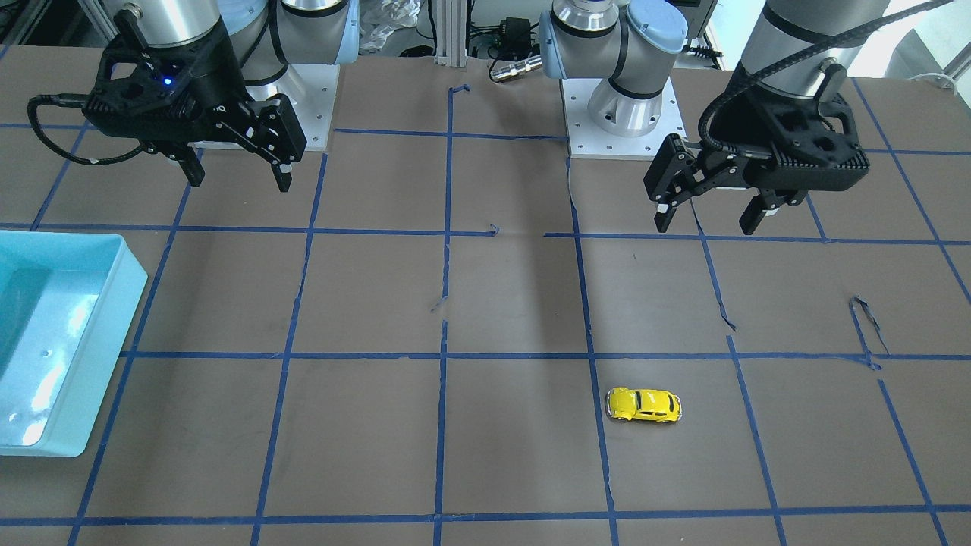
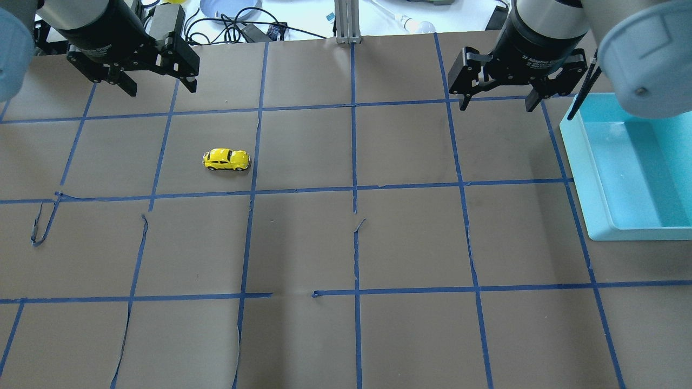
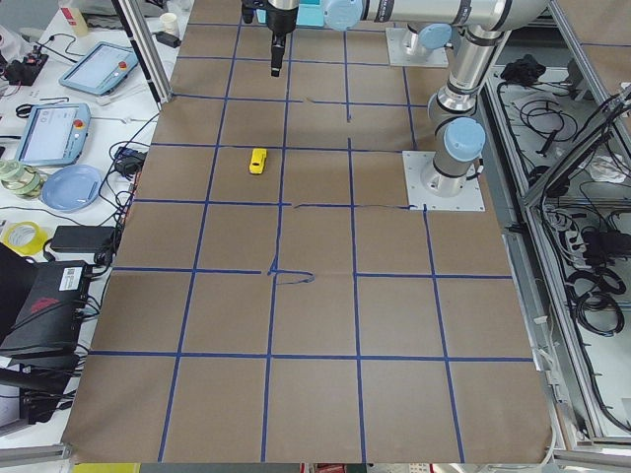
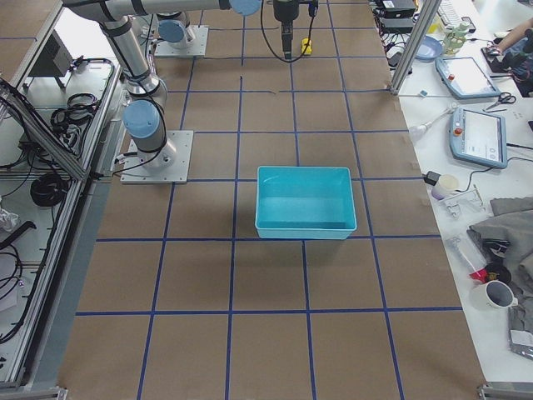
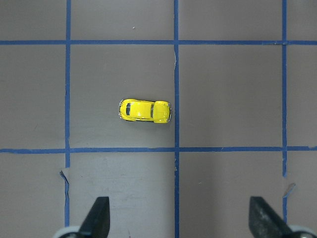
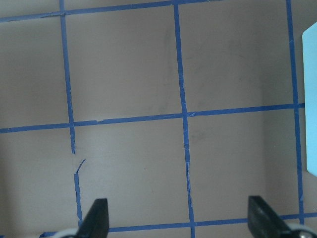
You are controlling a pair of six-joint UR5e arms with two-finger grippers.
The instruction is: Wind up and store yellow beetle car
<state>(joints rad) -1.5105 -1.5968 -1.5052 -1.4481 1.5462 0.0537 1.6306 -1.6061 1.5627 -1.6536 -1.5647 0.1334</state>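
Note:
The yellow beetle car [image 1: 643,405] stands on its wheels on the brown table, alone in a taped square; it also shows in the overhead view [image 2: 226,160] and the left wrist view [image 5: 145,110]. My left gripper [image 1: 707,224] is open and empty, held high above the table, with the car in front of its fingertips [image 5: 99,210]. My right gripper [image 1: 240,180] is open and empty too, high over the other half of the table [image 2: 496,105], far from the car. The right wrist view shows only bare table between its fingertips [image 6: 98,213].
A light-blue bin [image 1: 114,318] stands empty on the table on my right side [image 2: 576,162]; its edge shows in the right wrist view [image 6: 311,99]. Blue tape lines grid the brown table, with some loose tape ends [image 1: 865,322].

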